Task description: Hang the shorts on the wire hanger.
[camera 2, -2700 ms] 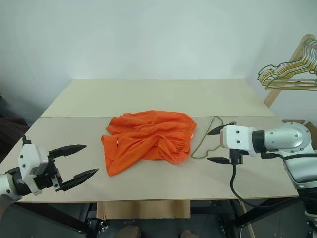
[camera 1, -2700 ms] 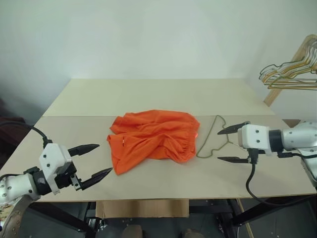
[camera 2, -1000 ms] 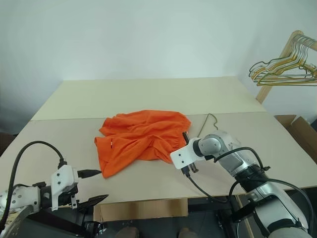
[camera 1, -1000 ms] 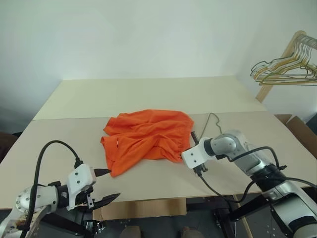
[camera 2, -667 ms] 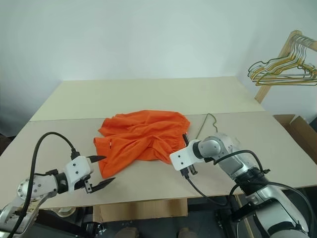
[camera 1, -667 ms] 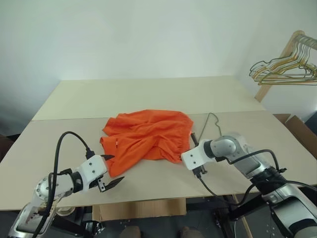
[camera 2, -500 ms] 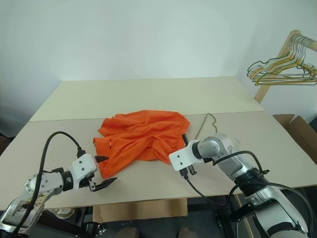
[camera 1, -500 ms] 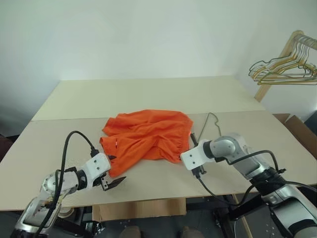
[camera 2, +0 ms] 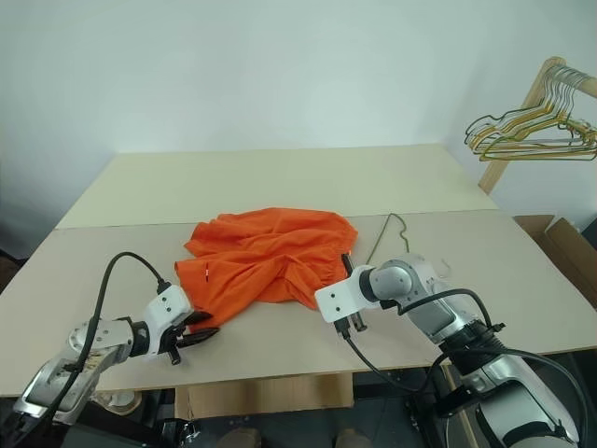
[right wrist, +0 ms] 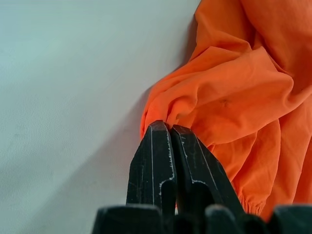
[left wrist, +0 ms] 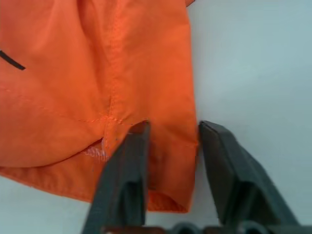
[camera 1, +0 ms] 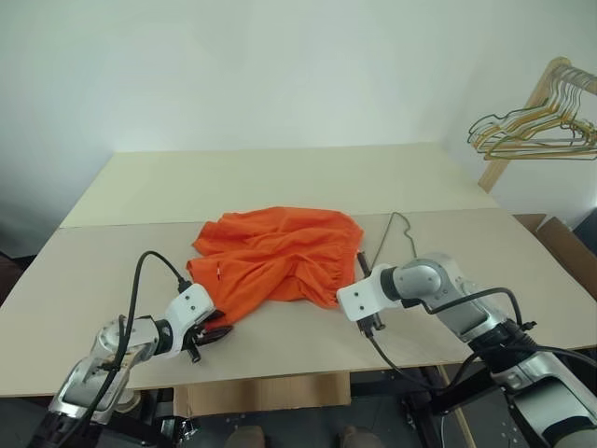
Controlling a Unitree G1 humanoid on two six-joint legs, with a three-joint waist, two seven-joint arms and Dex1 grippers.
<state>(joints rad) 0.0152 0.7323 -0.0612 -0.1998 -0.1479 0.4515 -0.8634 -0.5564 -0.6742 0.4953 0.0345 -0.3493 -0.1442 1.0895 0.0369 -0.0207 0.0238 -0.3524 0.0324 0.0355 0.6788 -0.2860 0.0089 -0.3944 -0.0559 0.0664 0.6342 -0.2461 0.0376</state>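
The orange shorts (camera 1: 280,257) lie crumpled in the middle of the table. My left gripper (camera 1: 216,331) is at their near left corner. In the left wrist view its fingers (left wrist: 131,161) straddle the hem corner (left wrist: 170,165) with a narrow gap, so it is open. My right gripper (camera 1: 362,266) is at the shorts' right edge. In the right wrist view it is shut (right wrist: 165,127) on a bunched fold of the fabric (right wrist: 219,102). The thin wire hanger (camera 1: 392,233) lies beside that edge, hook to the right.
A bunch of gold and grey hangers (camera 1: 532,126) hangs on a wooden rack at the far right. A cardboard box (camera 1: 569,247) sits below it. The table's front edge (camera 1: 280,373) is just behind both grippers. A black cable (camera 1: 401,364) droops from the right wrist.
My left gripper moved forward and down to the shorts' near left corner, and its jaws narrowed around the hem. The right gripper stayed shut at the right edge.
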